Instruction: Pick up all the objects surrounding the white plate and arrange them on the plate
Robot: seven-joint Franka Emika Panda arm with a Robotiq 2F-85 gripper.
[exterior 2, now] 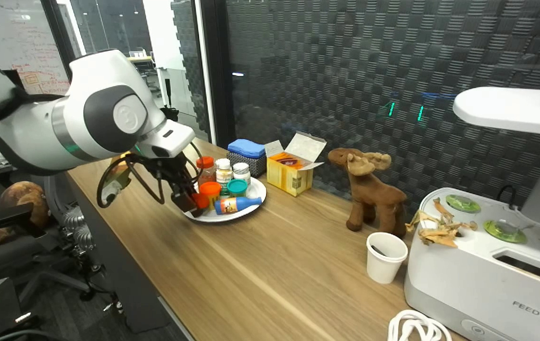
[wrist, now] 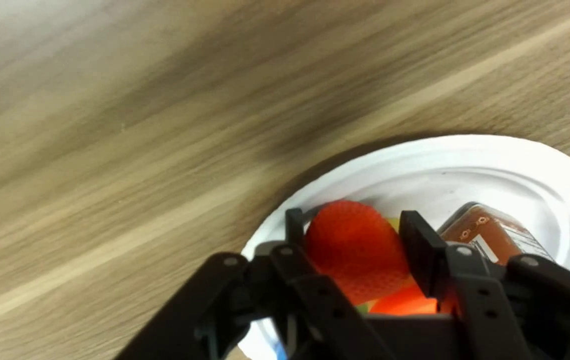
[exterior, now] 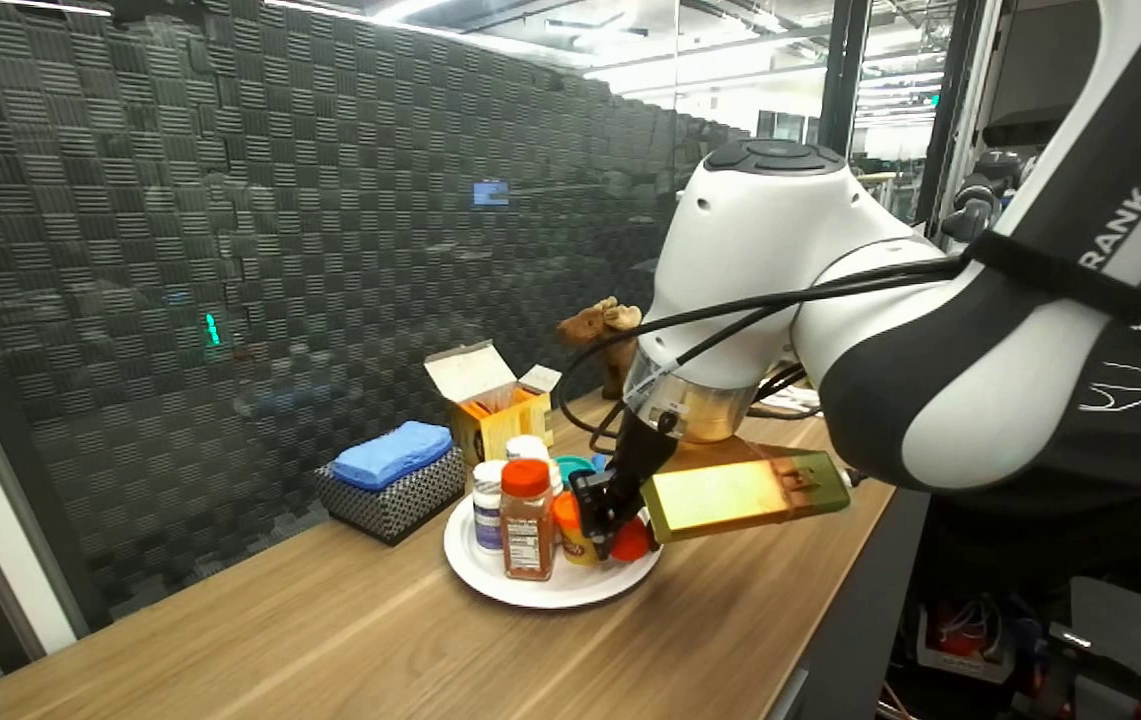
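From the upper right of an exterior view, a robot arm (exterior: pixel 740 240) is leaning over a wooden table (exterior: pixel 350 640), where a white plate (exterior: pixel 540 597) is sitting at lower middle and bearing a crowd of small objects; the gathering is probably nearing its end. Just above it in the frame, a yellow box (exterior: pixel 485 432) is standing open and showing orange packets (exterior: pixel 502 401). In the lower right of an exterior view, a paper cup (exterior 2: pixel 382 267) is holding something dark (exterior 2: pixel 378 250), too hidden to name. On the plate, a red-capped jar (exterior: pixel 527 520) is standing upright, its clear sides looking reddish-brown from whatever is inside; two white bottles (exterior 2: pixel 224 173) are standing beside it, their opaque walls hiding their contents. Flat bases are likely letting these crowd together and save room. A blue bottle (exterior 2: pixel 236 204) is lying on its side by the rim, perhaps being unsteady upright. An orange tub (exterior 2: pixel 210 192) and a teal tub (exterior 2: pixel 237 187) are wearing lids, hiding their insides. Smallest, at lower middle of the wrist view, a red ball (wrist: pixel 357 255) is sitting over the plate near its rim, where the gripper (wrist: pixel 352 221) is holding it, jaws pressing from both sides, probably to prevent rolling.
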